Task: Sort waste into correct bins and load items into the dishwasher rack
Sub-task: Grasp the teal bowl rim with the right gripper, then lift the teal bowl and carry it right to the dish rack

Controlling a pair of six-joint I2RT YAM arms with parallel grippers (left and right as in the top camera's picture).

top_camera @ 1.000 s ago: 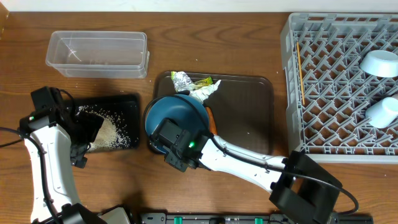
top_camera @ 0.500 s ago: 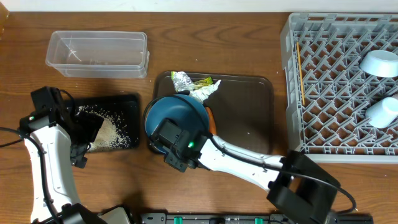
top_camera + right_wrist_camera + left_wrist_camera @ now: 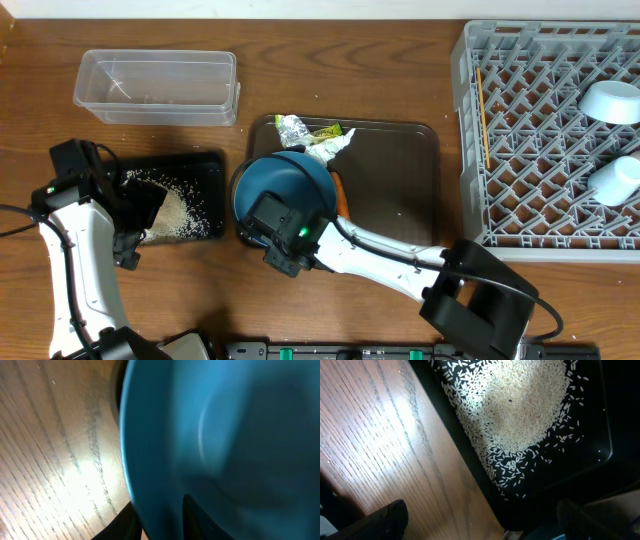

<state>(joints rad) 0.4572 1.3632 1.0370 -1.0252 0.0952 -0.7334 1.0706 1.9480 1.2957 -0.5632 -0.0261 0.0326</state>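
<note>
My right gripper (image 3: 268, 222) astride near rim of dark-blue bowl (image 3: 290, 180), clench unclear; dishwasher rack (image 3: 465, 140) lies right; left gripper (image 3: 138, 222) released, farther off.

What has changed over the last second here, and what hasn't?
The right arm's elbow slid slightly left and away from the table's near edge. The right hand stays at the dark-blue bowl's near rim; a grip can't be confirmed. The left hand stays open over the rice in the black tray. Nothing else moved.
</note>
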